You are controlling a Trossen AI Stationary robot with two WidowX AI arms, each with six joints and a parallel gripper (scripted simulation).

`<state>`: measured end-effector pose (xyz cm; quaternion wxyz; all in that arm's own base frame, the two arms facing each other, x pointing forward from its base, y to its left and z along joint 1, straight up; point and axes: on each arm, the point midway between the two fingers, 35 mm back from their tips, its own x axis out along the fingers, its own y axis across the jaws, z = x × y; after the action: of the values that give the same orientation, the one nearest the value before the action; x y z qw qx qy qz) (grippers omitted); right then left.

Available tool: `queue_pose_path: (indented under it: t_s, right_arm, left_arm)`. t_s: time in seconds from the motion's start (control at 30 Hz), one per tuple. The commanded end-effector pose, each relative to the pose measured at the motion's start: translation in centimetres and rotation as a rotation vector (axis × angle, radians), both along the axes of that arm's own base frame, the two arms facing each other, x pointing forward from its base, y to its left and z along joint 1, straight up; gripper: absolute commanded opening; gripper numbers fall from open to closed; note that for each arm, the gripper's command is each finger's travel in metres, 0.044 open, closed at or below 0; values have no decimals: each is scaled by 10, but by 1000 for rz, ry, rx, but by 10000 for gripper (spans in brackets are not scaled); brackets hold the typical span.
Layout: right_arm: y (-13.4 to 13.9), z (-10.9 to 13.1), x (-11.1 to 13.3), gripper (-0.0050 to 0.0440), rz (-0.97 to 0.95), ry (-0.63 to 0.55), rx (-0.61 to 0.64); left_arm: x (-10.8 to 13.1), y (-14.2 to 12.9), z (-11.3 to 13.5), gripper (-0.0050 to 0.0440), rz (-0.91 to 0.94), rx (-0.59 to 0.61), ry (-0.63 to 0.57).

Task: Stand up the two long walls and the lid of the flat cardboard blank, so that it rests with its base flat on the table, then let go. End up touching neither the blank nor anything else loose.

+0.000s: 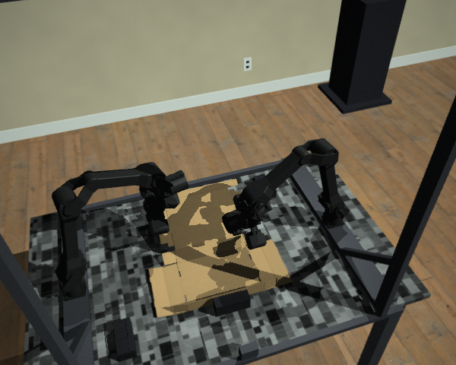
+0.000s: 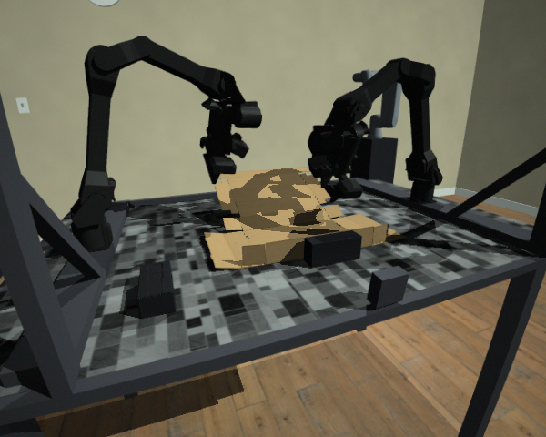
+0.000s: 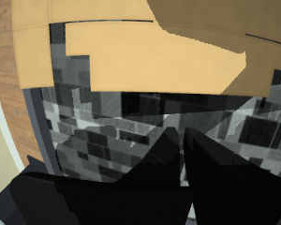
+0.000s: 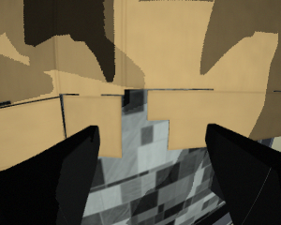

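The tan cardboard blank (image 1: pixel 204 274) (image 2: pixel 254 248) (image 3: pixel 155 61) (image 4: pixel 169 47) lies spread out on the checkered table (image 1: pixel 318 243) (image 2: pixel 245 305). In the exterior view its far part looks tilted up a little. My left gripper (image 1: pixel 159 230) (image 2: pixel 218 175) (image 3: pixel 178 135) is shut and empty. It points down above the table, just off the blank's left edge. My right gripper (image 1: pixel 255 239) (image 2: pixel 344 188) (image 4: pixel 154 133) is open. It hangs low over the blank's right edge, with its fingers on either side of the gap between two small flaps, and holds nothing.
A black block (image 1: pixel 232 301) (image 2: pixel 332 248) sits against the blank's near edge. Another black block (image 1: pixel 120 338) (image 2: pixel 156 288) stands at the near left. A small cube (image 2: pixel 387 287) sits by the table's front rim. Dark frame posts (image 1: pixel 429 188) (image 2: pixel 15 188) rise at the corners.
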<state>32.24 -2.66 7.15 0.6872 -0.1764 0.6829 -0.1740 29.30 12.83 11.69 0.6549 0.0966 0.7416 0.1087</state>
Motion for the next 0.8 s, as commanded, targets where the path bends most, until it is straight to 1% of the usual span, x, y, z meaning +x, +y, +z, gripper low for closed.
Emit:
queue_pose_path:
  t_s: [0.0, 0.03, 0.07, 0.23, 0.3, 0.37, 0.43, 0.6, 0.67, 0.7, 0.77]
  right_arm:
    - [1, 7, 3, 281, -6, -27, 10]
    - [1, 7, 3, 281, -6, -27, 10]
    - [1, 7, 3, 281, -6, -27, 10]
    - [1, 7, 3, 281, -6, -27, 10]
    - [1, 7, 3, 281, -6, -27, 10]
    - [1, 7, 3, 281, -6, -27, 10]
    - [1, 7, 3, 281, -6, -27, 10]
    - [1, 7, 3, 281, -6, -27, 10]
    - [1, 7, 3, 281, -6, -27, 10]
    - [1, 7, 3, 281, -6, -27, 10]
    - [1, 7, 3, 281, -6, -27, 10]
  left_arm:
    - [-13, 37, 37, 0, 1, -87, -33]
    - [-13, 37, 37, 0, 1, -87, -33]
    - [-21, 47, 44, 0, -1, -108, -38]
    - [-65, 90, 81, 0, -10, -197, -95]
    - [-83, 101, 94, 0, -13, -218, -122]
    - [-94, 108, 102, 0, -17, -229, -141]
    - [-99, 110, 106, 0, -19, -233, -149]
    - [-99, 110, 106, 0, -19, -233, -149]
    - [-98, 112, 104, 46, -1, -231, -176]
    - [-95, 114, 101, 70, 22, -229, -209]
    - [-89, 121, 94, 118, 90, -224, -314]
